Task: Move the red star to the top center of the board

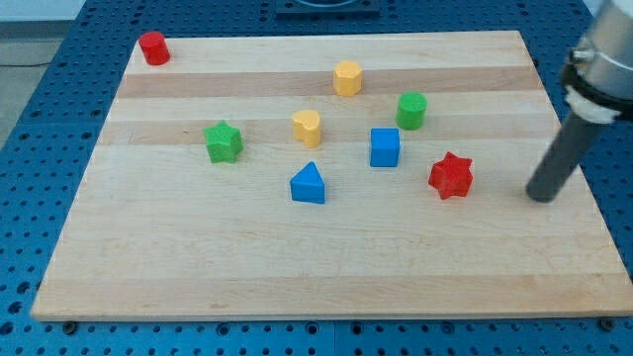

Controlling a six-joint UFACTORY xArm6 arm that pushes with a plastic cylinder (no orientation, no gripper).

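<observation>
The red star (451, 176) lies on the wooden board (326, 267) at the view's right, a little below the middle. My tip (541, 197) rests on the board to the right of the red star, apart from it by roughly a block and a half's width. The rod slants up to the view's upper right. The blue cube (385, 147) sits up and left of the star. The green cylinder (411, 110) stands above the star.
A yellow hexagon block (347, 77) sits near the top centre. A yellow heart-like block (307, 127), a blue triangle (309, 184) and a green star (225, 141) lie around the middle and left. A red cylinder (153, 47) stands at the top left corner.
</observation>
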